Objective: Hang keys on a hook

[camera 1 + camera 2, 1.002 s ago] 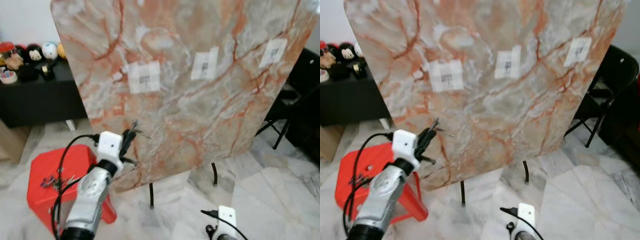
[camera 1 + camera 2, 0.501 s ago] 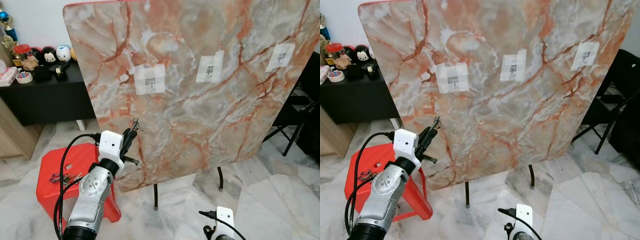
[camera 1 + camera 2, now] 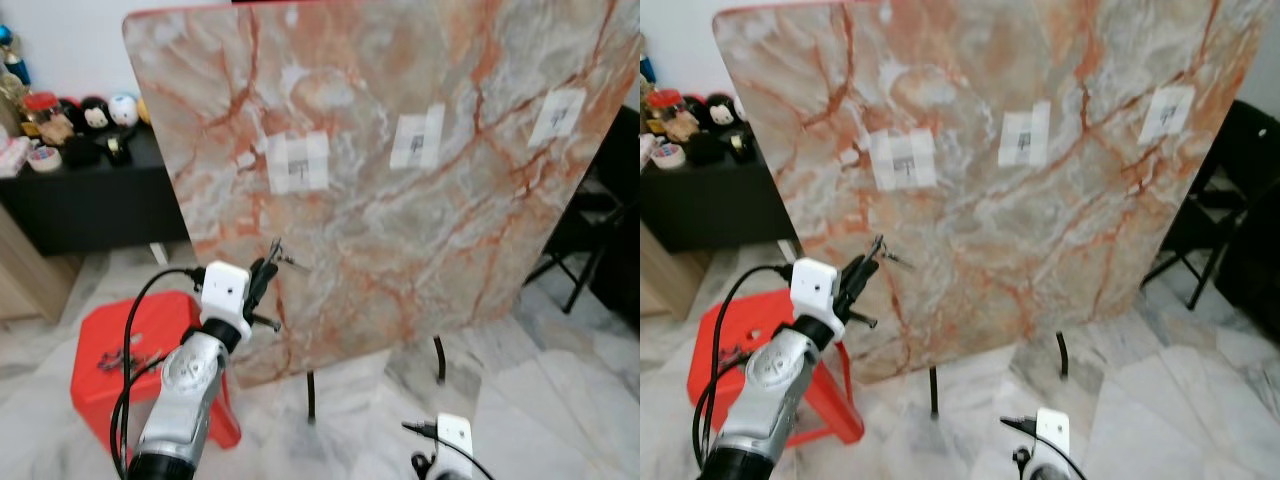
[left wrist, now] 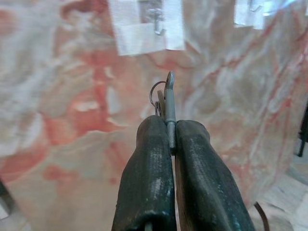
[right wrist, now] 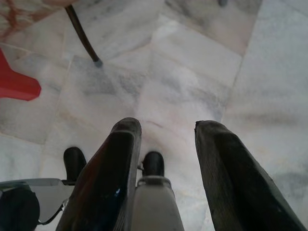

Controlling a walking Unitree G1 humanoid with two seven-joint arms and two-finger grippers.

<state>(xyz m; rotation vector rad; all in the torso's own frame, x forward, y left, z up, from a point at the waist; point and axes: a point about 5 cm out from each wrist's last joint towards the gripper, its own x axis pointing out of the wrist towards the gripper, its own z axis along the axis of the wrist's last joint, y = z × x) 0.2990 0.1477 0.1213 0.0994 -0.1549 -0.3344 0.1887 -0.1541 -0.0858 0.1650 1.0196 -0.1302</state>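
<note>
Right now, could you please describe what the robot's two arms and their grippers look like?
The left arm is silver metal with a round joint disc, a white boxy wrist block and black cables looping along it. The left gripper has two long black fingers with a textured surface. The right gripper has the same black fingers, one side glossy, and a white wrist block with a black cable.
</note>
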